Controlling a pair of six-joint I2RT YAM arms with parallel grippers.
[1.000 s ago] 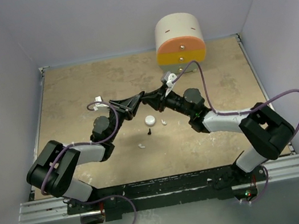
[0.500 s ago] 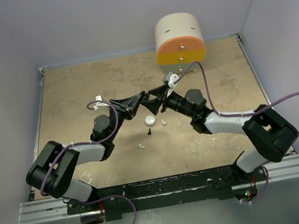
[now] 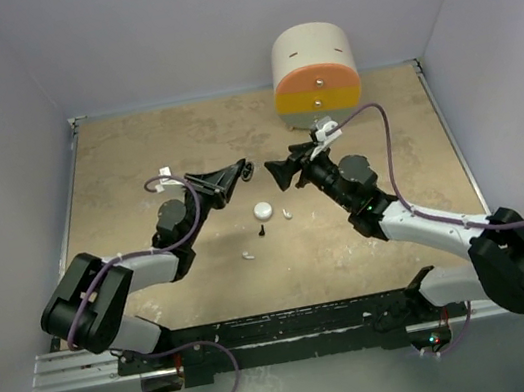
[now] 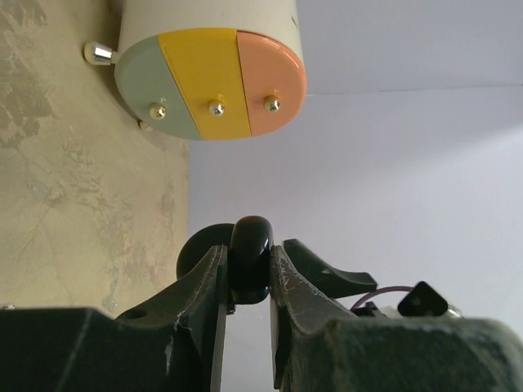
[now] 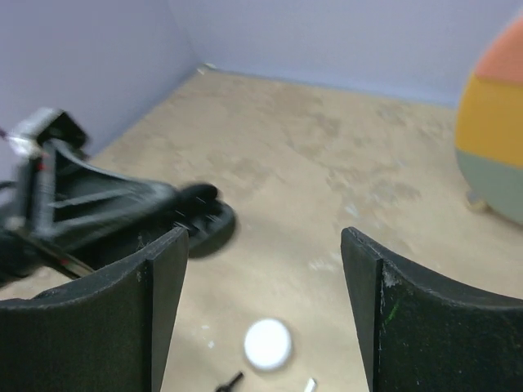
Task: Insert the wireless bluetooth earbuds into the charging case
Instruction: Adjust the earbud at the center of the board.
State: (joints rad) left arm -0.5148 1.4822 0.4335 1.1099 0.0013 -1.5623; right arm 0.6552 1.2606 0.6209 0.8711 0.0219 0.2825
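My left gripper (image 4: 248, 260) is shut on a glossy black rounded charging case (image 4: 251, 255), held above the table; from overhead its tip (image 3: 240, 170) points right. My right gripper (image 3: 279, 172) faces it a short way off, open and empty, with its jaws wide apart (image 5: 261, 245). The black case (image 5: 204, 219) shows blurred in the right wrist view. On the table below lie a black earbud (image 3: 261, 229), a white earbud (image 3: 288, 214) and another white earbud (image 3: 249, 255). The black earbud (image 5: 230, 382) shows at the bottom of the right wrist view.
A white round disc (image 3: 263, 210) lies on the table between the arms, beside the earbuds. A cream cylinder box with green, yellow and orange drawer fronts (image 3: 313, 70) stands at the back wall. Walls close in the tan table on three sides.
My right gripper has opened and drawn back to the right, away from the left gripper's tip. The left gripper stays shut on the black case and has shifted slightly left.
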